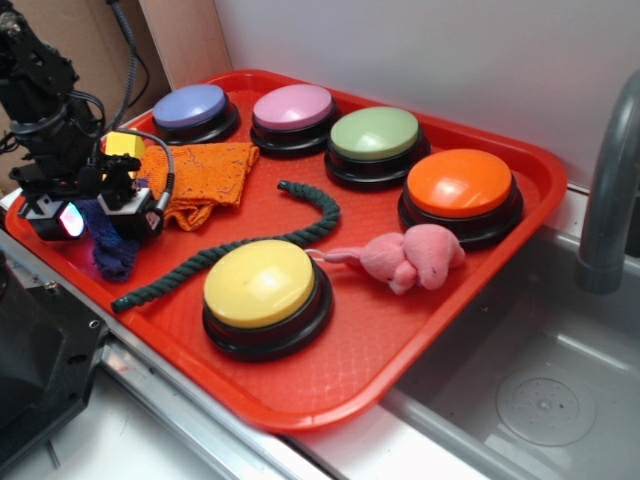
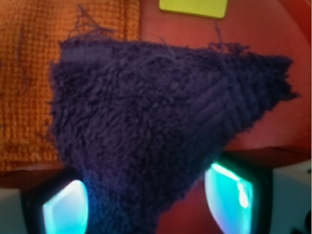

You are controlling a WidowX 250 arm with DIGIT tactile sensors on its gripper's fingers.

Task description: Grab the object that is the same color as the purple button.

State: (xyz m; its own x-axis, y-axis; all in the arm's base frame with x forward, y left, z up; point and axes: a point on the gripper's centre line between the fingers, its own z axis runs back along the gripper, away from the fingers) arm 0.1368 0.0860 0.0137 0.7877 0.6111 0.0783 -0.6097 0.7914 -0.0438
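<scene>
The purple cloth [image 2: 161, 126] sits at the tray's [image 1: 440, 380] nine o'clock edge, its narrow end running down between the gripper [image 2: 146, 204] pads (glowing teal either side). The jaws straddle it, wide open; they do not pinch it.

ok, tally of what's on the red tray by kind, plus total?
Domed buttons: 5, namely purple button, pink-lilac, green, orange, yellow
Knitted cloths: 2, namely orange cloth, dark purple cloth between the pincer fingers
Yellow block: 1
Green rope: 1
Pink plush toy: 1
Total: 10
</scene>
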